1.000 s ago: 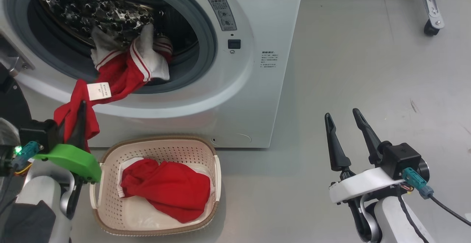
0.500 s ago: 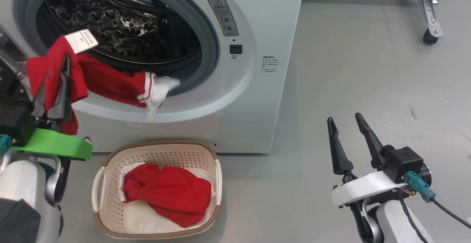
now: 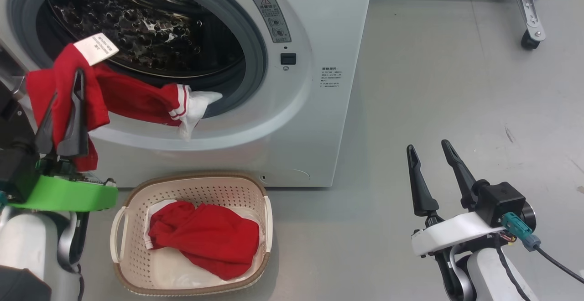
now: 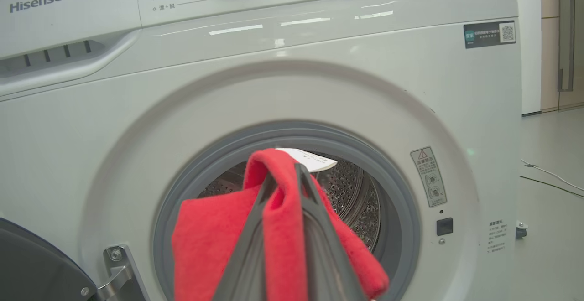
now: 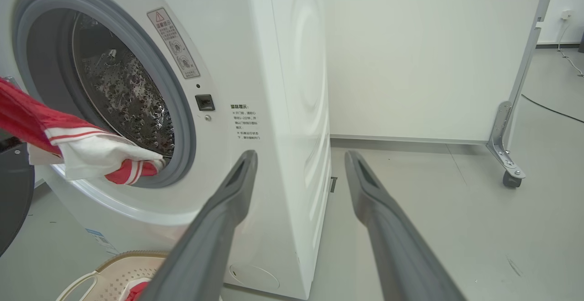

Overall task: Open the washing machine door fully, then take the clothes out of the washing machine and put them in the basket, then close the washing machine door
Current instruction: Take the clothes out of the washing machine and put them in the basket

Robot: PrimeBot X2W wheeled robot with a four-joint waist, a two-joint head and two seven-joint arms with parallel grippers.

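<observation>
The white washing machine point(image 3: 319, 109) stands with its drum mouth uncovered. Its dark door point(image 4: 27, 264) is swung out at the left edge. My left gripper point(image 3: 68, 86) is raised in front of the opening, shut on the clothes point(image 3: 132, 100), a red garment. It drapes over the fingers point(image 4: 315, 228), and its white striped cuff point(image 3: 194, 107) still rests on the grey ring. Another red piece point(image 3: 205, 241) lies in the cream basket point(image 3: 196, 180) on the floor below. My right gripper point(image 3: 427, 144) hangs open off to the right, holding nothing.
Grey floor spreads to the right of the machine. A metal frame leg with a caster wheel point(image 3: 529, 41) stands at the far right. A white wall panel point(image 5: 410, 54) runs behind the machine.
My left gripper has risen and moved left with the garment, pulling most of it out of the drum. Over the last half second little has moved. The right arm is still.
</observation>
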